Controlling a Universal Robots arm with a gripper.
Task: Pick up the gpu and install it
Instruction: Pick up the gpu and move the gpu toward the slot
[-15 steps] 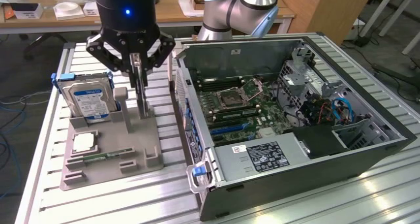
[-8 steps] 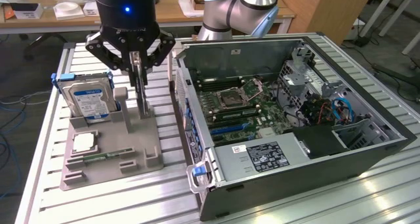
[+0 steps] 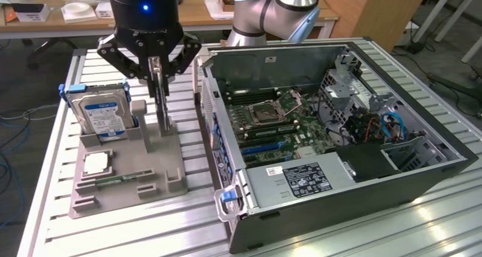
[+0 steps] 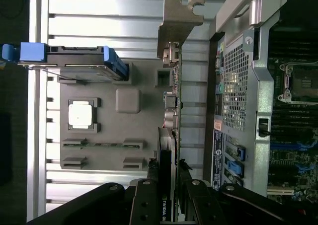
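Gripper (image 3: pixel 157 85) is down over the grey parts holder (image 3: pixel 162 172), fingers (image 4: pixel 146 200) on either side of the gpu (image 3: pixel 162 113). From the wrist view they look pressed against both faces of the card, so I read it as clamped on the gpu near its top edge.

The gpu stands upright and edge-on, a slim strip. Its lower edge is at the holder's slot; can't tell if it's seated or just lifted clear. The pale bracket (image 4: pixel 179 19) is at the end of the card away from the fingers.

The holder sits on the slatted table (image 3: pixel 150 229), just beside the open PC case (image 3: pixel 339 183), on the exterior view's left of it. The hard drive (image 3: pixel 101 113) with the blue label stands in its own slot on the exterior view's left of the gpu. A CPU chip (image 3: pixel 98 164) and a green memory stick (image 3: pixel 113 181) lie in the front pockets.

Progress, my read:
- Approach and grasp: done, or as good as.
- Lift out of the holder: not evident.
- Transfer to the case and seating on the motherboard (image 3: pixel 275 118): not done. The card is outside the case.

Early stage, then. Most of the task is left.
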